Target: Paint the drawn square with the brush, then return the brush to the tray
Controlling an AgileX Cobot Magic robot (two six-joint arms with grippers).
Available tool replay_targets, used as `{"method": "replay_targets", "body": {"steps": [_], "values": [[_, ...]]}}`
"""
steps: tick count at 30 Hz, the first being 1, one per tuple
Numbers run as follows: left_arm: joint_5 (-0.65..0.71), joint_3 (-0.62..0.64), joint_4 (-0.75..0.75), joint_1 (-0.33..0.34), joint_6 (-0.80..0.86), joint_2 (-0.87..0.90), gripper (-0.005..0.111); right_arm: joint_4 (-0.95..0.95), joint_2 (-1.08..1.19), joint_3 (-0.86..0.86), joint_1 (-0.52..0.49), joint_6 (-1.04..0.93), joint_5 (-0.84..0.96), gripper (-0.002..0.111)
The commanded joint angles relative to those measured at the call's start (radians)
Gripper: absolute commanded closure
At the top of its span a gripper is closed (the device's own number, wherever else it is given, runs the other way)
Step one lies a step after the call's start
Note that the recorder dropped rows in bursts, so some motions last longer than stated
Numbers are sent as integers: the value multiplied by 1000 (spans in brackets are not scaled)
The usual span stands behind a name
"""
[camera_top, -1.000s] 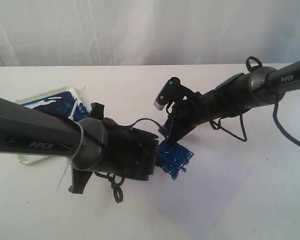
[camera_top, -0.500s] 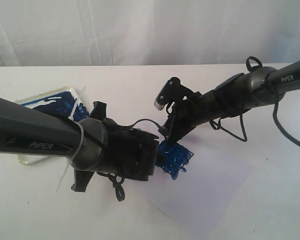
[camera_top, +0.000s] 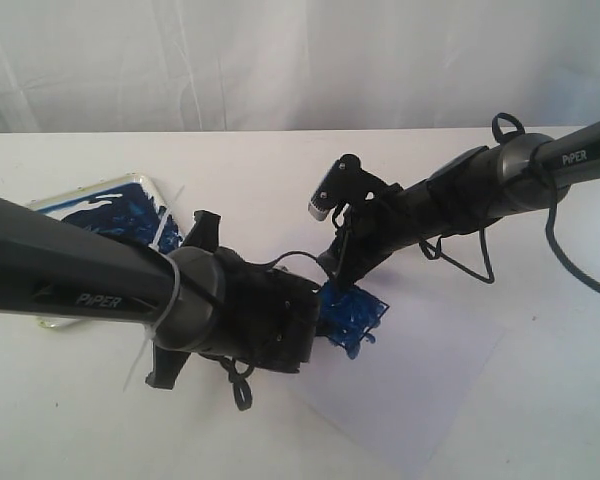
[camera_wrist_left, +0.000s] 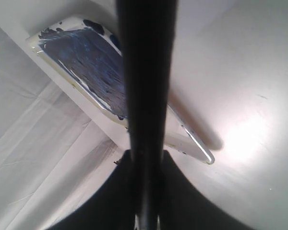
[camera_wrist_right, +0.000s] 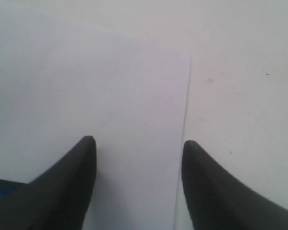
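- Far left, the shallow square tray with the pale yellowish rim (camera_top: 88, 191) lies flat on the white table (camera_top: 280, 170), and its inside is smeared dark blue.
- Next along, the black left arm (camera_top: 90, 285) stretches low over the table and covers the tray's near side. Its wrist end sits just beside the blue patch.
- The left claw (camera_top: 305, 320) is buried under that wrist, but it is only slightly open.
- In the left wrist view a thick, blurred dark bar (camera_wrist_left: 146, 86) runs straight down in front of the tray. Whether that's the thin dark-handled brush, I can't say.
- In the middle, the drawn square (camera_top: 352, 315) shows as a ragged patch of bright blue paint on the white paper sheet (camera_top: 420, 385). I can't make out its outline.
- The right claw (camera_wrist_right: 139, 143) hangs over the paper just beside the patch. Its two dark fingers (camera_wrist_right: 72, 182) are spread well apart with nothing between them.
- Far right, the black right arm (camera_top: 480, 185) slants in from the edge.
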Motion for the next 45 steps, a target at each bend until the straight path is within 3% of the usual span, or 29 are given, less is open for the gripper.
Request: {"method": "replay_targets", "body": {"steps": [1, 12, 19, 26, 45], "values": [[13, 5, 15, -21, 2, -5, 107, -36, 15, 15, -1, -4, -37, 57], [93, 5, 194, -22, -109, -5, 107, -36, 15, 15, -1, -4, -37, 57], [-42, 5, 156, -22, -64, -3, 107, -36, 15, 15, -1, -4, -36, 57], [-81, 5, 91, -24, 8, 10, 107, -36, 15, 15, -1, -4, -39, 57], [29, 5, 126, -20, -42, 10, 107, -36, 15, 15, -1, -4, -41, 57]]}}
